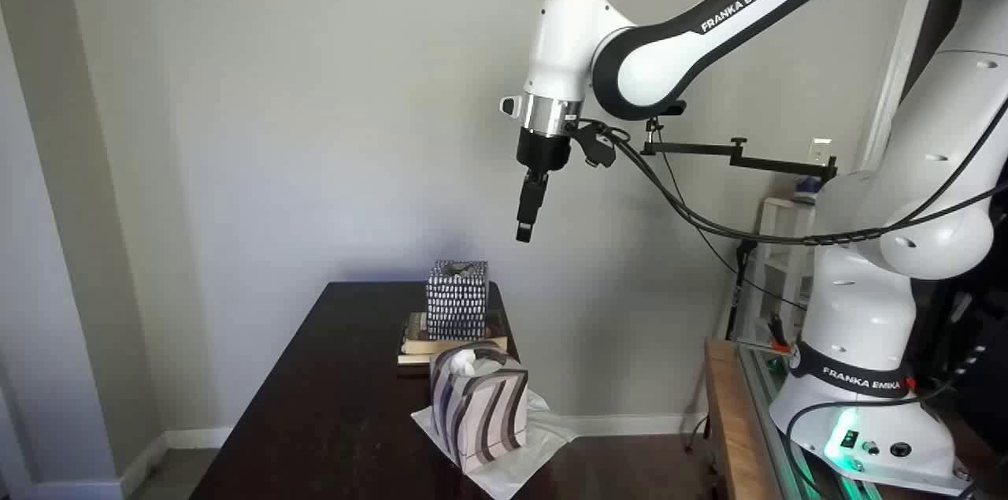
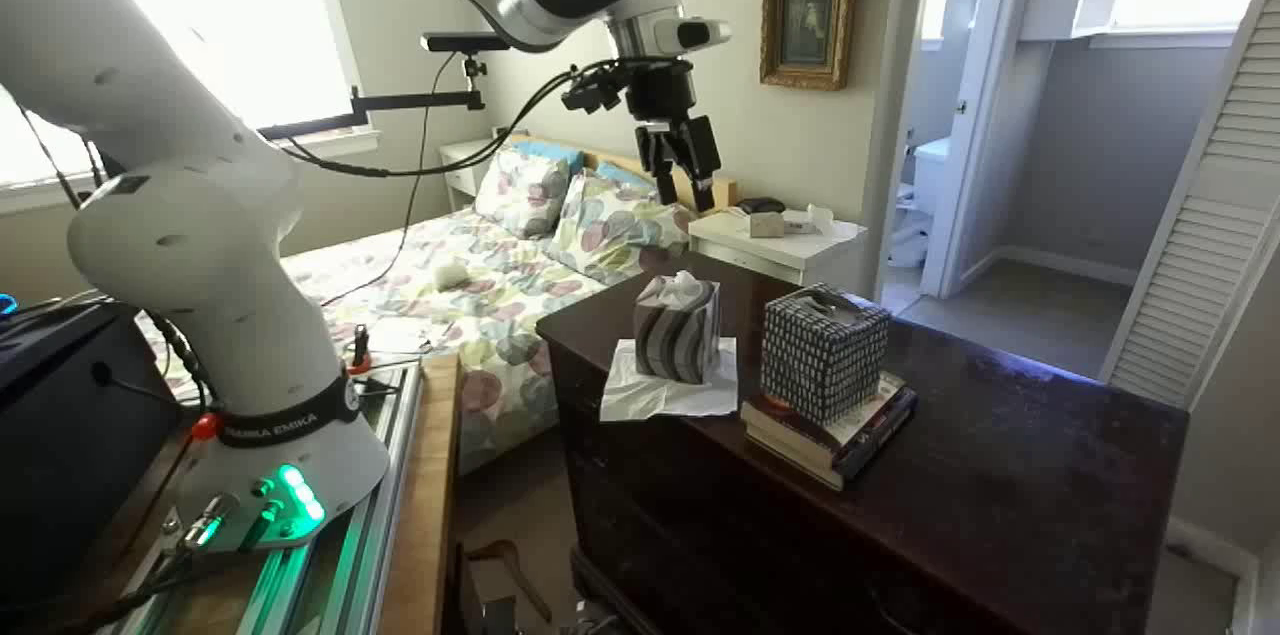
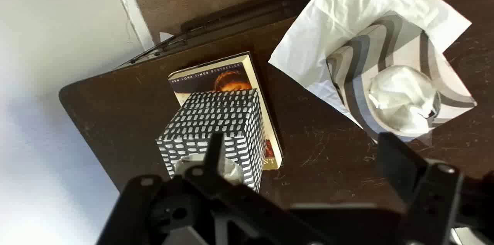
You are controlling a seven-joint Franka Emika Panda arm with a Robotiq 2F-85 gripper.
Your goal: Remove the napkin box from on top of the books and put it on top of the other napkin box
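The napkin box with the black-and-white grid stands upright on the books, in both exterior views point(image 1: 457, 307) point(image 2: 825, 355) and the wrist view point(image 3: 212, 115). The books point(image 1: 429, 346) point(image 2: 800, 445) point(image 3: 210, 79) lie flat in a short stack. The other napkin box, with wavy stripes point(image 1: 480, 413) point(image 2: 677, 335) point(image 3: 386, 44), stands beside the stack, with white tissue at its top opening. My gripper point(image 1: 524, 232) point(image 2: 686, 200) point(image 3: 303, 137) is open and empty, high above both boxes. In the wrist view its left finger overlaps the checkered box's picture; the right finger is near the striped box's edge.
A dark dresser point(image 1: 331, 390) point(image 2: 1020, 475) bears everything. A white sheet point(image 1: 543, 445) point(image 2: 640, 395) lies under the striped box. A grey wall point(image 1: 276, 130) stands behind the dresser in an exterior view. A bed point(image 2: 430, 315) and a white nightstand point(image 2: 750, 240) are beyond.
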